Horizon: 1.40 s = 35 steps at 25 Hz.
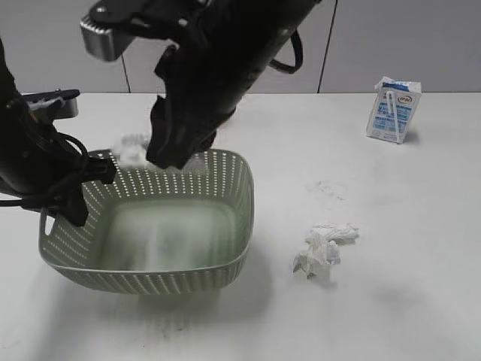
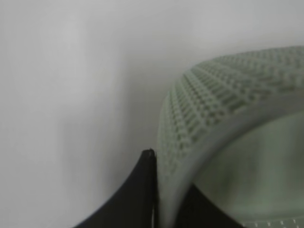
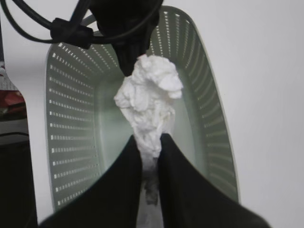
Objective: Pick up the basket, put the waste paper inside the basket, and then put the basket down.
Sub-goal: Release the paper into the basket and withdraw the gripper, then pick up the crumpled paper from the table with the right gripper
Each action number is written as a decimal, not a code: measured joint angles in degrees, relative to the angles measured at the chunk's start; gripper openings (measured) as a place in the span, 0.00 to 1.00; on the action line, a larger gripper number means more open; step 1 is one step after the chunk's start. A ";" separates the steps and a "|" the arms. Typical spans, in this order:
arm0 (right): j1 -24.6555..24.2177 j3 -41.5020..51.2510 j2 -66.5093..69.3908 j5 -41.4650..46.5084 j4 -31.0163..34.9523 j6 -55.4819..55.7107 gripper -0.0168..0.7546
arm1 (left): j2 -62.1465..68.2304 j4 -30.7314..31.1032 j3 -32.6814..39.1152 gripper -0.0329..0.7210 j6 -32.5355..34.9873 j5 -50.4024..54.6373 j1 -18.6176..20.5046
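Observation:
The pale green basket [image 1: 225,218] hangs slightly tilted a little above the table and casts a shadow under it. My left gripper [image 1: 75,207] is shut on the wall at its left rim; in the left wrist view the fingers [image 2: 159,159] pinch the perforated wall [image 2: 228,95]. My right gripper [image 1: 173,154] reaches across over the basket's far rim, shut on one white wad of waste paper [image 1: 131,150]. In the right wrist view the wad [image 3: 149,99] sticks out of the fingers [image 3: 151,142] above the basket's inside [image 3: 71,118]. A second wad [image 1: 323,248] lies on the table right of the basket.
A blue-and-white drink carton [image 1: 394,109] stands at the far right of the white table [image 1: 391,301]. The right arm's dark body crosses over the basket's far side. A grey wall runs behind the table.

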 joint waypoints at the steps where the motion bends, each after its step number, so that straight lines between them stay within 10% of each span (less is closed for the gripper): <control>1: -0.01 0.03 0.80 -0.20 -0.68 0.86 0.39 | 0.00 0.00 0.00 0.04 0.00 0.12 0.00; 6: -0.52 -0.63 1.54 1.87 -7.83 9.58 0.77 | 0.00 -0.35 0.00 0.04 0.00 1.04 0.00; 18: -22.66 20.89 -8.22 0.43 -8.79 19.22 0.77 | 0.00 0.64 0.00 0.04 -0.04 2.27 0.54; 35: -13.44 34.78 3.25 -17.41 -9.90 21.09 0.72 | 0.00 0.25 0.00 0.04 -0.04 1.63 0.54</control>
